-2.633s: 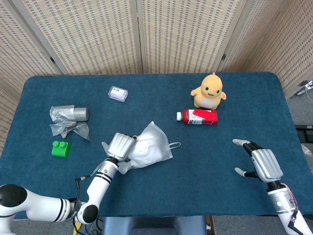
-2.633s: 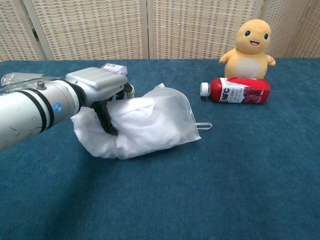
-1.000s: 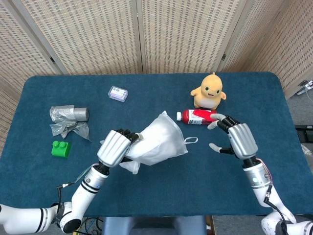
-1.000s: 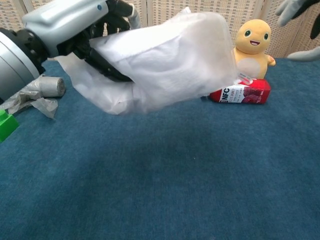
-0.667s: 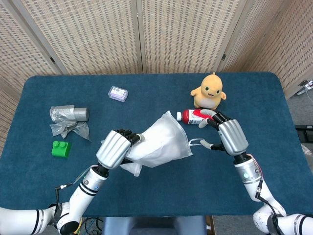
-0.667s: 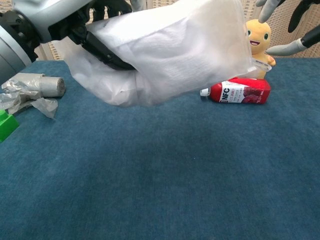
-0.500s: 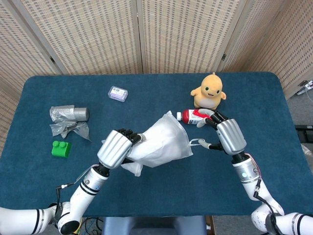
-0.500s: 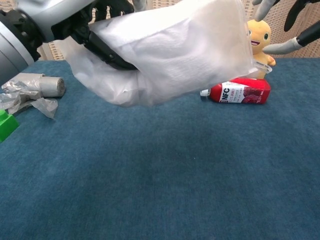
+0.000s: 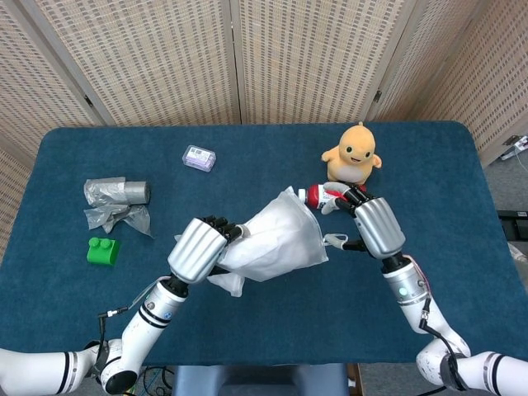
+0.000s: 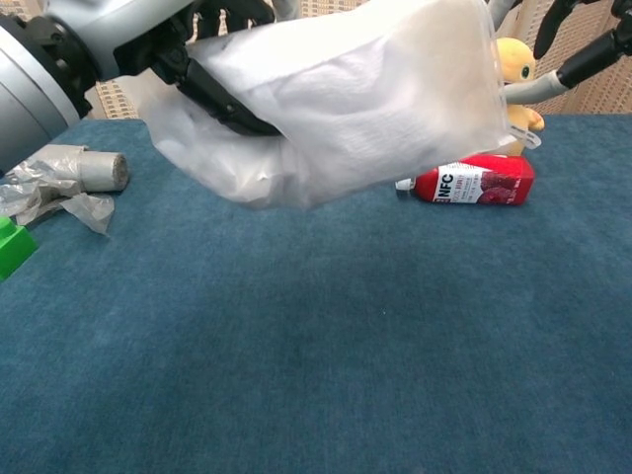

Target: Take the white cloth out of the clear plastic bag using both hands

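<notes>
The clear plastic bag (image 9: pixel 285 235) hangs above the table with the white cloth (image 10: pixel 375 94) folded inside it. My left hand (image 9: pixel 198 247) grips the bag's left end, fingers curled into the plastic; the chest view shows that same hand (image 10: pixel 148 39) at the upper left. The bag's zipper tab (image 9: pixel 334 241) points right. My right hand (image 9: pixel 375 227) is just beside that tab with its fingers spread and nothing plainly held. In the chest view only its dark fingers (image 10: pixel 583 54) show, at the top right edge.
A red juice bottle (image 10: pixel 474 183) lies behind the bag, beside a yellow plush toy (image 9: pixel 355 153). A small box (image 9: pixel 199 157) sits at the back. A silver roll with crumpled plastic (image 9: pixel 115 202) and a green brick (image 9: pixel 103 250) lie at the left.
My left hand has lifted the bag off the table and carried it slightly right. My right hand has come in from the right edge to the bag's zipper end.
</notes>
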`<action>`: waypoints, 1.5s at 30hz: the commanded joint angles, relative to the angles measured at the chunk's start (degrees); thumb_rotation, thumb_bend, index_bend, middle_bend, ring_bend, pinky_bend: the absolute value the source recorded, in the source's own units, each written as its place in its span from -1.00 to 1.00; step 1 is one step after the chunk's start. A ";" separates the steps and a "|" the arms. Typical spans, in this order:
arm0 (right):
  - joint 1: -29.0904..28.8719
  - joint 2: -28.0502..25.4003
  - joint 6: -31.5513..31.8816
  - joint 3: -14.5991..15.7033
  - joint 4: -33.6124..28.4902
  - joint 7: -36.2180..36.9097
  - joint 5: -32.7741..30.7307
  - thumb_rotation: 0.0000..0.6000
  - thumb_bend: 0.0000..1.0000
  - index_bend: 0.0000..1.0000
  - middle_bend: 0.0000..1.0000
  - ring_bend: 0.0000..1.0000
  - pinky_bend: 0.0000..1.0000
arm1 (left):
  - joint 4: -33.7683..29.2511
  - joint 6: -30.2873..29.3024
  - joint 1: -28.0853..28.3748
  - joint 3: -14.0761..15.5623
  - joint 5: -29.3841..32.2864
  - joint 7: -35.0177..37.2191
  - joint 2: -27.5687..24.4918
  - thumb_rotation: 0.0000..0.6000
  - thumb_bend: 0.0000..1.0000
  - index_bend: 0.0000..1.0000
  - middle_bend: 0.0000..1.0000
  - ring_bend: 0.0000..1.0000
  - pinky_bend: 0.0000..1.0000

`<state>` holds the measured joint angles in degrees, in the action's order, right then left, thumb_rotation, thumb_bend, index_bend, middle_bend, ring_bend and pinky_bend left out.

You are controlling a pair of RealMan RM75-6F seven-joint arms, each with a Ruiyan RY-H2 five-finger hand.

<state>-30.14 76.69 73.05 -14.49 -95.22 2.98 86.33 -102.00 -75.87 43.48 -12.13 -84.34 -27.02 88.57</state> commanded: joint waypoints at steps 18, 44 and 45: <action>-4.08 4.68 -1.17 -0.35 2.47 0.39 0.08 1.00 -1.00 -0.07 -0.59 -0.62 -0.09 | -0.40 0.36 -1.02 -0.70 -0.78 0.29 -0.20 1.00 -1.00 -0.02 0.32 0.23 0.43; -7.60 8.97 -3.32 0.29 4.20 3.52 -0.56 1.00 -1.00 -0.27 -0.74 -0.77 -0.32 | -0.68 0.67 -1.88 -1.22 -0.99 0.24 0.06 1.00 -1.00 -0.02 0.32 0.23 0.43; -7.72 9.07 -3.46 0.29 4.17 3.59 -0.62 1.00 -1.00 -0.21 -0.74 -0.78 -0.33 | -0.68 0.66 -1.92 -1.24 -0.99 0.27 0.06 1.00 -1.00 -0.02 0.32 0.23 0.43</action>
<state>-37.80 85.69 69.66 -14.23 -91.03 6.52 85.76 -102.68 -75.20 41.57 -13.37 -85.33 -26.76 88.63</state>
